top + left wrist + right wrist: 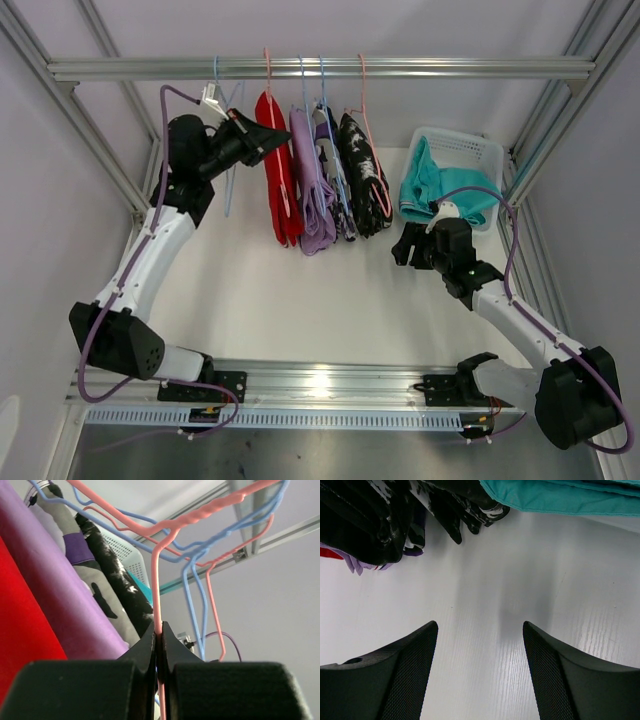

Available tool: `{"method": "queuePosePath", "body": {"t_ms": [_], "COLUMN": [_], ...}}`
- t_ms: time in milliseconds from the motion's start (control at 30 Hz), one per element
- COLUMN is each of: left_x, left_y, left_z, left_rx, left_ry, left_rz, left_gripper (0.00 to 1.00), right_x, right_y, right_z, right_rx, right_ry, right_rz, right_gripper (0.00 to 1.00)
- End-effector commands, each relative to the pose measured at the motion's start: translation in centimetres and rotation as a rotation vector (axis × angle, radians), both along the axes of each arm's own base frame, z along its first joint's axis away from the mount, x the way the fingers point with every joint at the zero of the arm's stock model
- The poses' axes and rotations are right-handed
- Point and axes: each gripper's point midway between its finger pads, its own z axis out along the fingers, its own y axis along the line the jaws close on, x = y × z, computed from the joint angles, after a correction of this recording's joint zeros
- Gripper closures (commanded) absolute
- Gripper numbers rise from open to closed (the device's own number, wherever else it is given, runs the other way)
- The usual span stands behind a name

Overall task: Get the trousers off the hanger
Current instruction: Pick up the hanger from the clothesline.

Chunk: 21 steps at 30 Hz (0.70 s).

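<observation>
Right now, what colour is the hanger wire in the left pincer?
Pink: the hanger wire shows best in the left wrist view.

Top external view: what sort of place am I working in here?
Likely a lab robot cell staged as a clothes rail, not a real wardrobe: an aluminium frame rail carrying wire hangers with folded trousers, a white table, and a laundry basket on the right.

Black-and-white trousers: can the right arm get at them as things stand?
Probably yes. The right gripper is open, just right of the black-and-white trousers, the outermost pair on that side; only bare table shows between them.
</observation>
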Motion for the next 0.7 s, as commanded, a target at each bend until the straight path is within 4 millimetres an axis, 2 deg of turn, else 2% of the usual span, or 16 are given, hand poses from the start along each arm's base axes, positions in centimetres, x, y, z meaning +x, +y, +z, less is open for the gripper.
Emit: {"method": "queuePosePath", "body": {"t_ms": [0, 233, 667], "left_x": [-4.5, -5.1, -6.6], "left_y": [0.8, 1.1, 1.8], "left_z": [11.4, 12.2, 12.0], "left_rx": [-0.063, -0.061, 0.004], "left_ry": [-0.338, -0.359, -0.389], "left_rz": [-0.009, 0.0, 0.022], "left_gripper": [1.0, 1.0, 1.0], "right_x": [0.6, 0.5, 0.5], "right_y": [0.3, 0.4, 0.5], "right_z": [0.6, 0.7, 0.8], "right_rx": [0.015, 0.017, 0.022], "right_ry": [-0.033, -0.032, -0.034], "right_rz": [0.008, 0.01, 0.017], "right_gripper": [0.27, 0.27, 0.26]}}
